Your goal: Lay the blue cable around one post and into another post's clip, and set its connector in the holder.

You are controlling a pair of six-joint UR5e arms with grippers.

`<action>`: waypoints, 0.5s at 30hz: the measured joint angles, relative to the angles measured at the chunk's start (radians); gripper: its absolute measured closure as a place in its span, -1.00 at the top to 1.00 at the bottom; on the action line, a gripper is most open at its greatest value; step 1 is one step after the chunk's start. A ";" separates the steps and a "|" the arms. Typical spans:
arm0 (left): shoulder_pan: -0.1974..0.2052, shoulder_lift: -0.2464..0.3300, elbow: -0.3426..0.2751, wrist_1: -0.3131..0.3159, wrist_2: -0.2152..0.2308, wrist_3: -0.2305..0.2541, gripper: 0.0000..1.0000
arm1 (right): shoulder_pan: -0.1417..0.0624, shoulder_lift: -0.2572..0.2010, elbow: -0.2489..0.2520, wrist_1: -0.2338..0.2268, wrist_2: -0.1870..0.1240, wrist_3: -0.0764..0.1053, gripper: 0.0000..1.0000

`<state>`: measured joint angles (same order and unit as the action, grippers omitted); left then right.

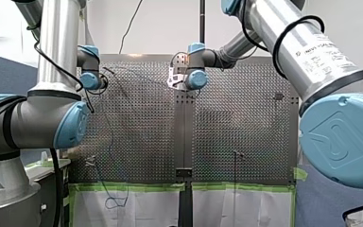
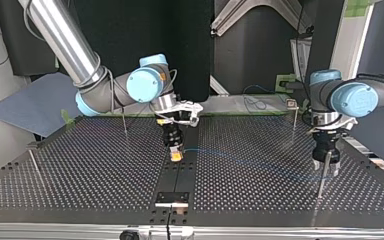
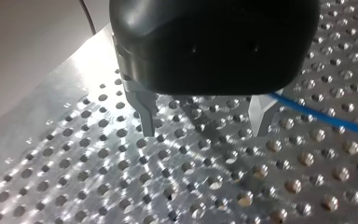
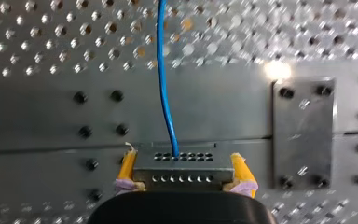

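In the front view, the right gripper (image 1: 172, 78) is hanging over the upper centre of the table (image 1: 246, 123), and its grip cannot be told there. In the top view, the thin blue cable (image 2: 240, 159) is lying low across the table, running from the right gripper at centre frame towards the left gripper (image 2: 327, 169), which is hovering at the right beside a thin post (image 2: 321, 186). In the left wrist view, the metal fingers (image 3: 144, 109) are standing wide apart, gripping nothing, and the cable is running out from beside one of them. In the right wrist view, the yellow pads (image 4: 127, 165) are clamping the grey, hole-dotted connector (image 4: 182, 170), and the cable is leading straight ahead.
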<state>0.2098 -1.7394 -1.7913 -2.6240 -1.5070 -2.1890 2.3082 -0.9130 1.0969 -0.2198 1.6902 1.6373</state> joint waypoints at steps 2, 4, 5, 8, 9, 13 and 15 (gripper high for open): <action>-0.001 0.000 0.000 0.004 0.012 -0.013 1.00 | 0.000 0.000 0.019 -0.019 0.017 0.004 -1.00; -0.002 0.000 0.000 0.009 0.021 -0.026 1.00 | 0.001 0.000 0.035 -0.035 0.032 0.007 -1.00; -0.003 0.000 0.000 0.011 0.022 -0.030 1.00 | 0.003 0.000 0.045 -0.045 0.041 0.008 -1.00; -0.003 0.000 0.000 0.014 0.017 -0.037 1.00 | 0.009 -0.001 0.069 -0.070 0.066 0.009 -1.00; -0.003 -0.001 0.000 0.015 0.015 -0.038 1.00 | 0.011 -0.001 0.077 -0.077 0.073 0.010 -1.00; -0.004 -0.010 0.000 0.016 0.005 -0.039 1.00 | 0.014 -0.001 0.112 -0.112 0.108 0.029 -1.00; -0.006 -0.020 0.000 0.014 0.002 -0.036 1.00 | 0.010 -0.001 0.131 -0.131 0.127 0.045 -1.00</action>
<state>0.2039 -1.7593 -1.7913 -2.6096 -1.5048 -2.2248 2.3181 -0.9137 1.2282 -0.3510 1.8176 1.6827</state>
